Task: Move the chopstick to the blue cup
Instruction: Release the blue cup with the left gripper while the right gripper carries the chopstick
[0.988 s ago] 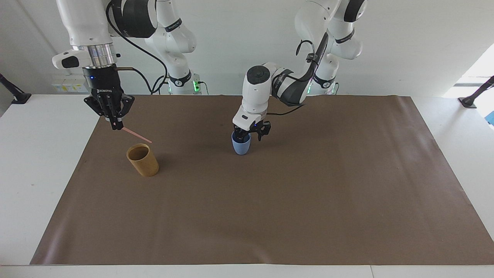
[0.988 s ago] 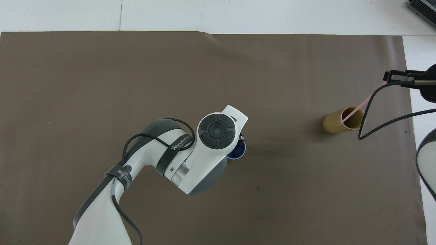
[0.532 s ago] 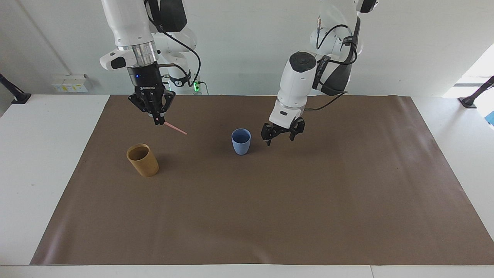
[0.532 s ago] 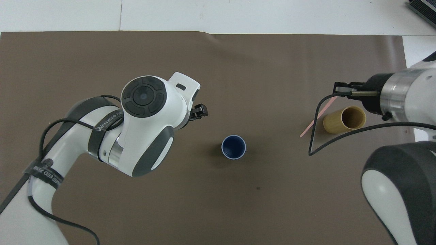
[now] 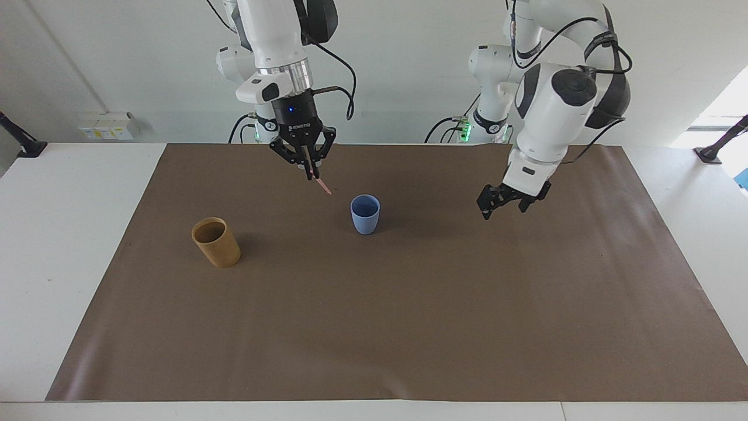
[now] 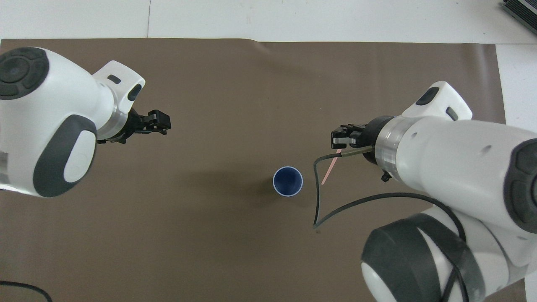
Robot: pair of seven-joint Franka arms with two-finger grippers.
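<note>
Pale pink thin chopstick point(image 5: 322, 186), pinched in the right claw point(image 5: 310, 173), slants down toward the light blue plastic tumbler point(image 5: 365, 214) just beside; left claw point(image 5: 506, 202) wide, moving away.

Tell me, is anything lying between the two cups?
No. In the facing view only bare brown mat lies between the tan cup and the blue cup.
</note>
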